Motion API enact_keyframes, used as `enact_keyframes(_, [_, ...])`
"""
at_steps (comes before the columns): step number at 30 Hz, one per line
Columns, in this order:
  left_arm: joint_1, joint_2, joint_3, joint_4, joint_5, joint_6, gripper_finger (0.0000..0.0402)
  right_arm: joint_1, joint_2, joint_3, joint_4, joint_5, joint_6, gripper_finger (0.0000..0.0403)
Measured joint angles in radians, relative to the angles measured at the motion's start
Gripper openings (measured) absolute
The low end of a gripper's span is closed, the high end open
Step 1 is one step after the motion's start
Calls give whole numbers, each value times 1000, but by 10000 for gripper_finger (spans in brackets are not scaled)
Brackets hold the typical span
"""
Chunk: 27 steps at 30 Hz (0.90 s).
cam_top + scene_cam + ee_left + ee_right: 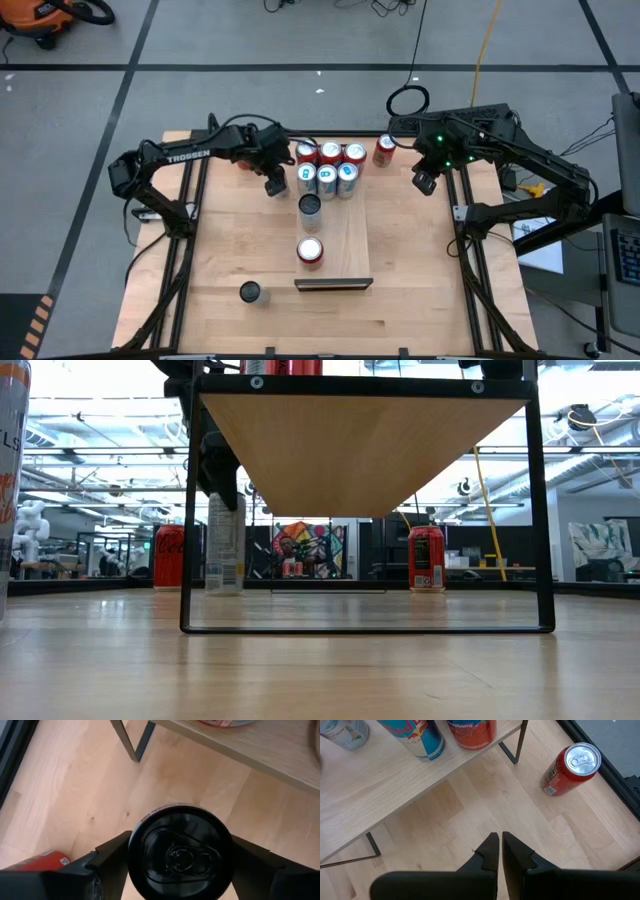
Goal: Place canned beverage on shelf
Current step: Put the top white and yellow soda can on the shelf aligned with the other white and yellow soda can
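I have the left gripper (180, 865) straddling a black-topped can (180, 851); in the left wrist view one dark finger sits on each side of its lid, close against it, but I cannot tell whether they are pressing on the can or just bracketing it. From above, that left gripper (275, 183) sits left of centre in the upper half of the frame, just off the left edge of the shelf (345, 240).

The shelf is a pale board running down the middle of the overhead frame, with a dark strip (333, 285) at its lower end. A cluster of red and blue cans (330, 167) crowds its upper end, a black-topped can (310, 206) stands alone below them, and a red can (310, 251) lower still. In the low view the shelf (360, 445) spans the top of the frame on a black frame.

The right gripper (500, 847) has its fingers pressed together on nothing, hovering over bare tabletop right of the shelf, in the upper right area from above (424, 181). A lone red can (570, 769) stands on the tabletop near it.

A dark can (250, 292) stands at lower left on the table.
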Motion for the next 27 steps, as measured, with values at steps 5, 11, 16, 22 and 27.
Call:
enact_keyframes(5, [-9,0,0,-1,-3,1,268,0,0,0,0,3,1,0])
enact_keyframes(11, [-9,0,0,-3,-8,3,250,0,0,0,0,23,5,0])
enact_keyframes(16, [-9,0,0,-4,-9,-1,248,0,0,0,0,27,5,0])
enact_keyframes(22, [-8,2,15,-17,-10,2,247,0,0,0,0,27,5,0])
enact_keyframes(27, [-9,2,32,-15,-3,6,247,0,0,0,0,27,5,0])
